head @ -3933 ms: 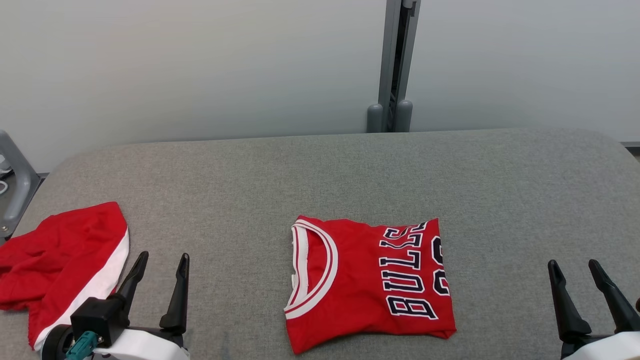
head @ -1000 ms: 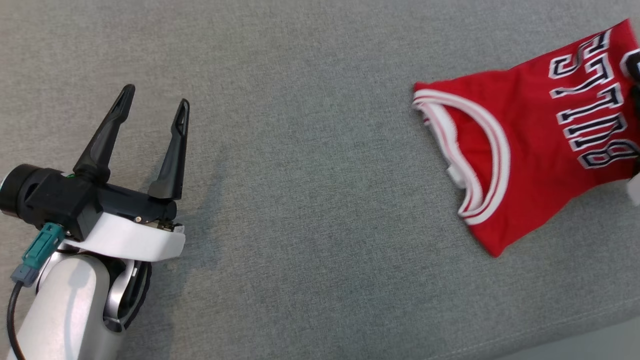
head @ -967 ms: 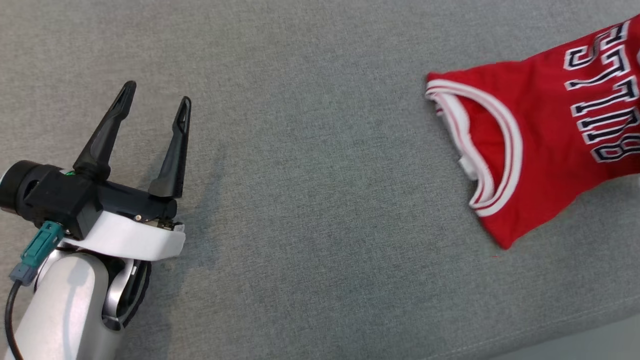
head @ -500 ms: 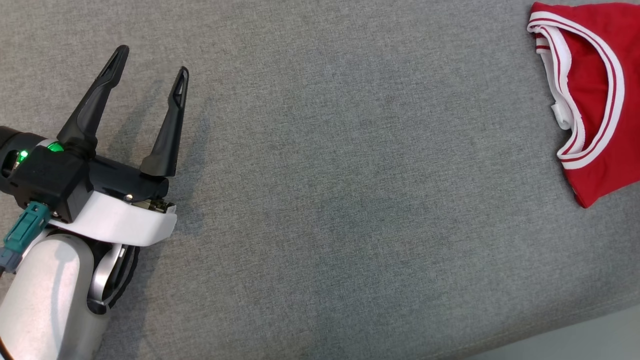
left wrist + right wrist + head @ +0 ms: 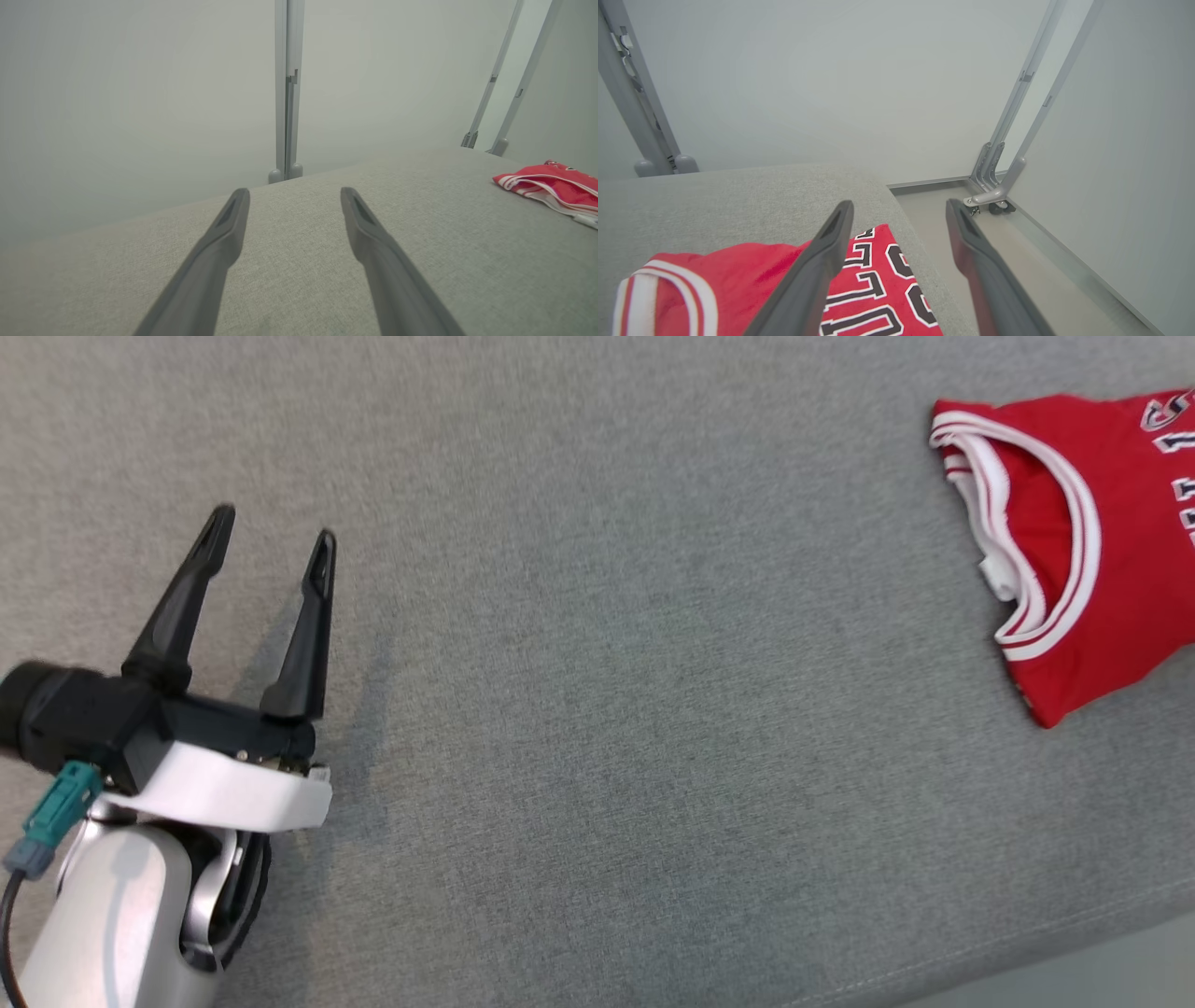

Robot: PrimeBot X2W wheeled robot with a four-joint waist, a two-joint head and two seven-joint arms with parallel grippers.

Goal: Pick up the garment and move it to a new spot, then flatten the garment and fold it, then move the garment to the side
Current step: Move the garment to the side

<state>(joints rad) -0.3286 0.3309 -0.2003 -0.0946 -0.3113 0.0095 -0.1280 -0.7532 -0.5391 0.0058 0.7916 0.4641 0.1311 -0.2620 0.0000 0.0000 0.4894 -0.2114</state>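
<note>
At the lower left of the head view the left gripper [image 5: 273,525] hangs over the grey table [image 5: 597,728], its two dark fingers spread wide with nothing between them; its own wrist view shows the same spread gripper [image 5: 294,193] pointing across the cloth toward a pale wall [image 5: 140,93] and a grey post [image 5: 286,93]. The red jersey [image 5: 1092,560] lies folded on the table well apart from this gripper, far to its right, cut off by the head view's right edge, with its white-trimmed collar turned toward the gripper and its lower corner near the table's front edge. From the left wrist the jersey [image 5: 556,186] shows low at the right border, beyond the right finger. In the right wrist view the right gripper [image 5: 900,204] is also spread, gripping nothing; the jersey [image 5: 752,275] lies below it, mostly under and left of the left finger, its lettering reaching the table's end, while the right finger hangs over the floor [image 5: 934,214] past that end.
</note>
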